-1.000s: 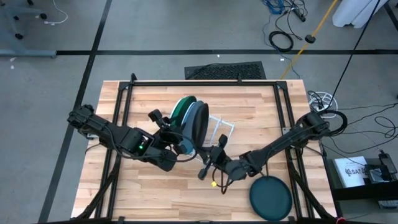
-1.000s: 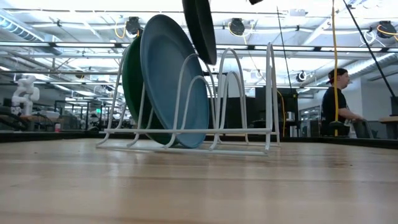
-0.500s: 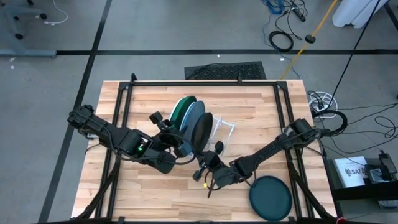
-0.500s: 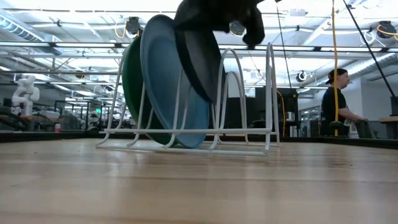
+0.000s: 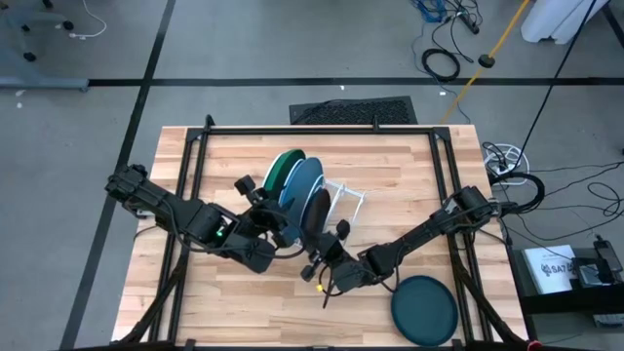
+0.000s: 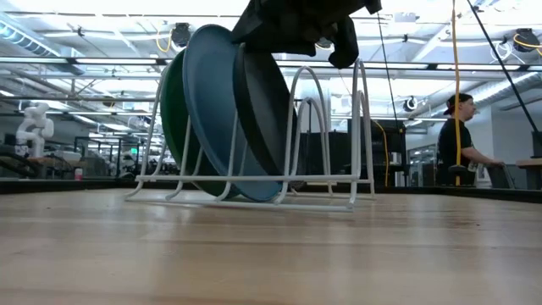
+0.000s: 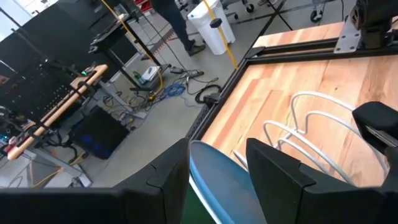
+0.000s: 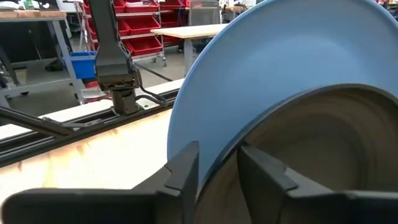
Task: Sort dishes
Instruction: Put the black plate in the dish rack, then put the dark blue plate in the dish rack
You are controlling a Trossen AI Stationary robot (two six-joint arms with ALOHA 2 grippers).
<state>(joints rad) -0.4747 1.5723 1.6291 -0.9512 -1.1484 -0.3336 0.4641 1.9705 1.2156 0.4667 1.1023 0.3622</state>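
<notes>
The white wire rack [image 5: 348, 201] holds three plates on edge: green [image 5: 281, 168], bright blue [image 5: 301, 183] and black [image 5: 315, 209]. In the low view the black plate [image 6: 267, 119] leans against the blue plate [image 6: 212, 110], and its lower rim sits in the rack [image 6: 326, 127]. My right gripper [image 5: 324, 241] is opening on the black plate. My left gripper [image 5: 278, 222] is open, with its fingers on either side of the blue plate's rim [image 7: 214, 180]. The dark teal plate [image 5: 424, 308] lies flat at the table's near right. My left gripper stands astride the blue plate's rim; I cannot tell whether it touches it. My right gripper [image 8: 219, 165] straddles the black plate's rim [image 8: 231, 140] with one finger on each face. It comes slanting from the table's near side. The plate stands on edge in the rack, tilted against the blue plate.
Two free wire loops of the rack stand to the right of the black plate. A black metal frame [image 5: 322, 130] runs round the table. Bare wood lies along the near edge. A person [image 6: 461, 140] stands in the room beyond.
My right gripper has gone down with the black plate. The plate has gone from above the rack into a slot beside the blue plate. The rack has shifted slightly, and the blue plate stands more upright.
</notes>
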